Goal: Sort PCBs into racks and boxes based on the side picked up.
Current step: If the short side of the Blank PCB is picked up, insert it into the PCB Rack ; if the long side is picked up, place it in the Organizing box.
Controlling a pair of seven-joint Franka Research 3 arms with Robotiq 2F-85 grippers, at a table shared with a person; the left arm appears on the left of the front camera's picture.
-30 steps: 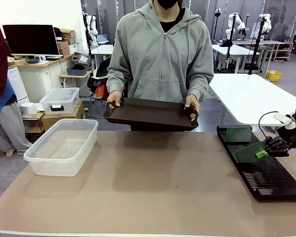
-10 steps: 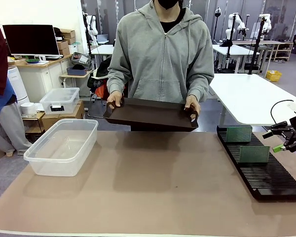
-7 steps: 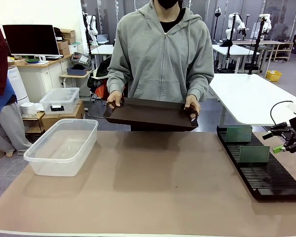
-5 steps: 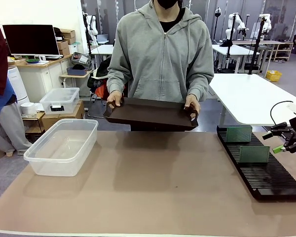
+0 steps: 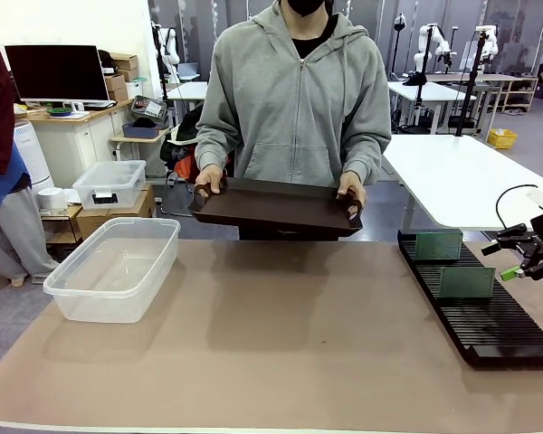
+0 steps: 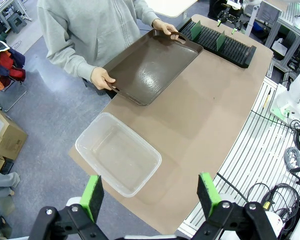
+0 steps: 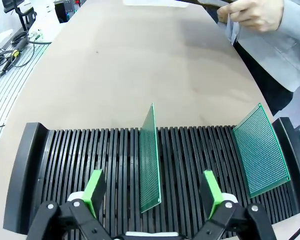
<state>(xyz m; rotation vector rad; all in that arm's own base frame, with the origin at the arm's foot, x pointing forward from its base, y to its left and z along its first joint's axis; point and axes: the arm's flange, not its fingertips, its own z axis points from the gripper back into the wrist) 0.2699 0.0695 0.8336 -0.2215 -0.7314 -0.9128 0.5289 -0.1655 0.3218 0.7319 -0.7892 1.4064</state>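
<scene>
Two green PCBs stand upright in slots of the black rack [image 5: 489, 312] at the table's right: one [image 5: 438, 245] near its far end, the other [image 5: 466, 282] around its middle. In the right wrist view they show as a board seen edge-on [image 7: 151, 159] and a tilted board [image 7: 260, 149] on the rack [image 7: 80, 165]. My right gripper [image 5: 523, 262] hovers open just right of the middle board, nothing in it; its green pads [image 7: 95, 191] are clear of that board. My left gripper [image 6: 150, 192] is open high over the table, above the clear box [image 6: 118, 153]. The box [image 5: 113, 267] sits at the left, empty.
A person in a grey hoodie stands at the far side holding a dark brown handled tray [image 5: 276, 208] with both hands over the table edge. A smaller lidded clear bin [image 5: 110, 183] sits on a cardboard box behind. The brown table mat [image 5: 271, 334] lies bare in the middle.
Three seconds ago my right gripper held the middle board tilted over the rack; since then the board stands in a slot and the gripper has drawn back right, open. Over the last second almost nothing moves.
</scene>
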